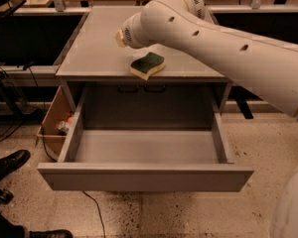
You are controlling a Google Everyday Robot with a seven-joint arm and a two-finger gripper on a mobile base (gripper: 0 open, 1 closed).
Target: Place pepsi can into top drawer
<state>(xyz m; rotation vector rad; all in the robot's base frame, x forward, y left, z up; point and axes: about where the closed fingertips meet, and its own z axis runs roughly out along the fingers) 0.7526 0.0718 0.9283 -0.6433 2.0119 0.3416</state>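
Can't make out the gripper at the end of the arm (213, 38), so can't tell whether clenched, released or carrying anything. Seeing the white arm itself. Comes in from the right edge, runs up-left over the cabinet top (89, 48), ends in a rounded joint with a yellowish cap. Puts that cap just up-left of the sponge (147, 65) in view, apart from it.

Can't spot the pepsi can, not on the visible part of the cabinet top nor in the visible part of the drawer. Can't say where it is.

Got the top drawer (144, 178) pulled well out toward the camera, flat grey front panel nearest, grey floor and both side walls showing. Two dark handles (141, 88) visible at the back of the opening, right under the cabinet top.

Sponge: green face up, yellow underside, lying flat near the front edge of the cabinet top, roughly mid-width, turned at an angle.

Brown cardboard box (52, 115) on the floor, tight against the left side of the drawer. Holds a few small things, one orange, too unclear to name.

Also seeing a black shoe (7, 162) at the left edge on the speckled floor (188, 212) and a dark cable (95, 213) trailing out from under the drawer front.
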